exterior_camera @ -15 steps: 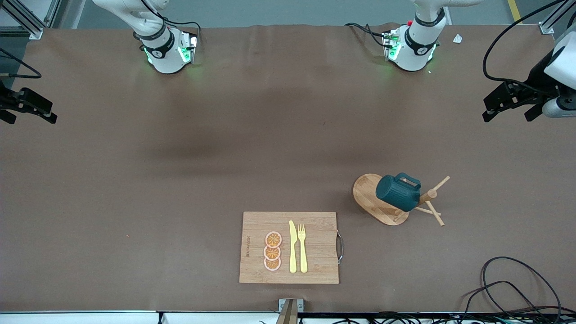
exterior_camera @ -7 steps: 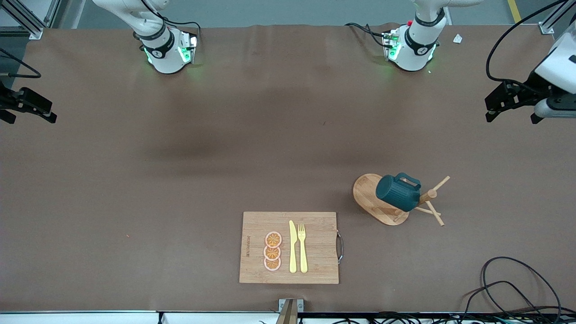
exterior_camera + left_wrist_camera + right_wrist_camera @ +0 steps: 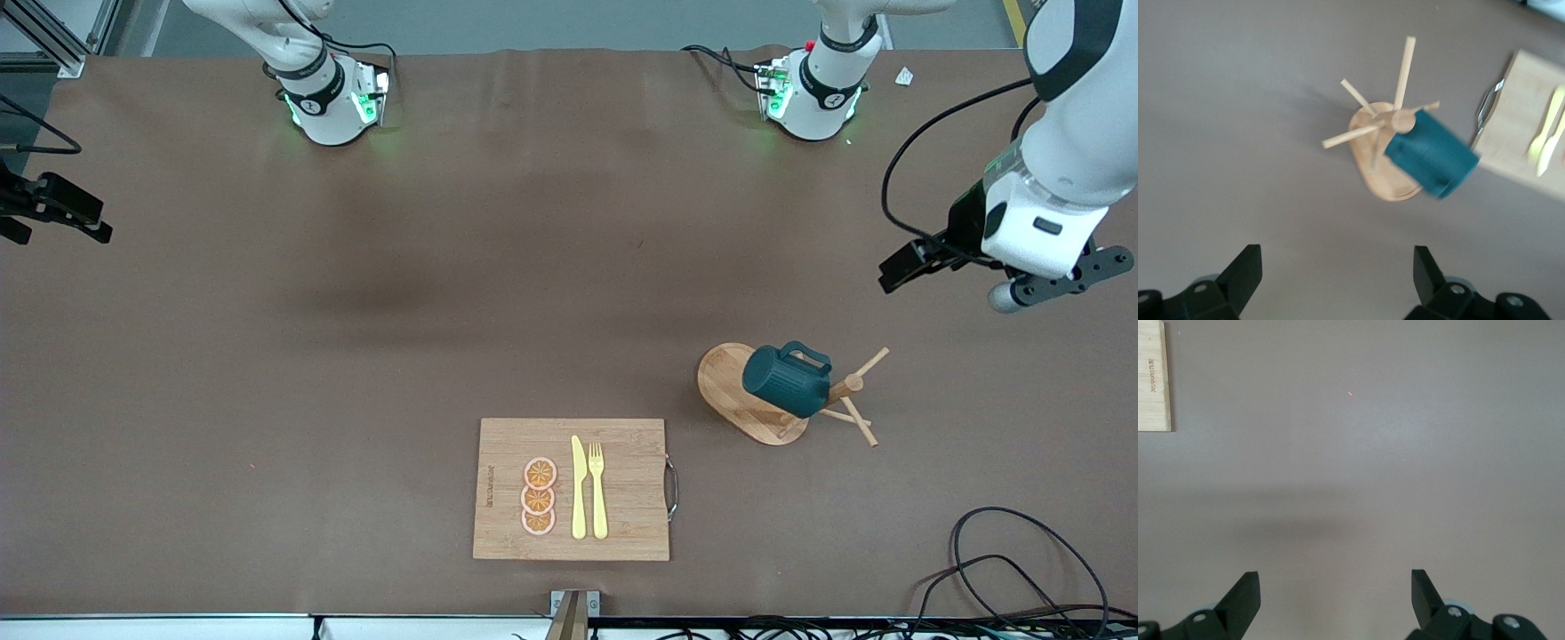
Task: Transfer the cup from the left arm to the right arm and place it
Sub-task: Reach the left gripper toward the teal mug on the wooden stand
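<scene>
Right gripper (image 3: 53,213) sits mostly cut off at the front view's edge; its wrist view shows fingers wide over bare brown table (image 3: 1405,453). Left gripper (image 3: 1335,277), fingers wide, empty, hangs over table near wooden rack (image 3: 765,400). Cup (image 3: 787,380) hangs tilted on a rack peg; blurred in left wrist view.

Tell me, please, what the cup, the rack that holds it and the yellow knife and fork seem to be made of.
The cup: probably glazed ceramic, dark teal with ribbed sides, though matte plastic is possible. The rack: light wood, perhaps bamboo, with visible grain on its base and plain dowel pegs. The knife and fork on the cutting board: likely plastic, an even pale yellow without metallic shine.
</scene>
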Robot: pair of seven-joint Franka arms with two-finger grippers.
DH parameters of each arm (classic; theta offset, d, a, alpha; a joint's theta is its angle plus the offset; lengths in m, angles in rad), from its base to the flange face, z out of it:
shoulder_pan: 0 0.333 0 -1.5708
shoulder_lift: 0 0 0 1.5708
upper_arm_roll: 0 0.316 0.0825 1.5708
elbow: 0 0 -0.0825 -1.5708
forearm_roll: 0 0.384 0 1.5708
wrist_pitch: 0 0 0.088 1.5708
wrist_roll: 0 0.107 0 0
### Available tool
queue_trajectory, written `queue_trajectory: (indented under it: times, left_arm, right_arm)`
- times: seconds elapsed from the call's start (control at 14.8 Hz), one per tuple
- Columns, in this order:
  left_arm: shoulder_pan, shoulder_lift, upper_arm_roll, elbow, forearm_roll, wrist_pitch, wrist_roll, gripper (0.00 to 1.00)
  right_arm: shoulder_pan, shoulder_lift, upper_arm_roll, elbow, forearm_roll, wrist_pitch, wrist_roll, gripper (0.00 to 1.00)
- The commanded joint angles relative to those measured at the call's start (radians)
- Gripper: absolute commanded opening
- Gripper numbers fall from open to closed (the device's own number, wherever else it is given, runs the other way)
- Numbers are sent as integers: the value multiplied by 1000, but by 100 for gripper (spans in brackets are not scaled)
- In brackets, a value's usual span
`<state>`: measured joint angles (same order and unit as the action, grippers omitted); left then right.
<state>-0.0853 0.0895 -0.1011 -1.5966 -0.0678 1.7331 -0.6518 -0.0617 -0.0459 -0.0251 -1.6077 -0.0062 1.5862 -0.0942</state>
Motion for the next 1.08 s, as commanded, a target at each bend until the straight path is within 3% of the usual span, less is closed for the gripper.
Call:
queue_trajectory:
  times: [0.0,0.14,0.54,1.01]
  left_arm:
    - [-1,41,1,18,-46,58,-214,100]
    - [-1,62,1,15,-129,89,-372,100]
    - [-1,143,1,20,-152,201,-653,100]
    - [-28,240,0,7,-182,285,-712,100]
  right_arm:
    - [-7,6,2,15,2,-12,-15,100]
    - [-7,6,2,15,2,-12,-15,100]
    - [-7,6,2,12,2,-28,-15,100]
    - [-9,6,1,14,2,-26,-16,100]
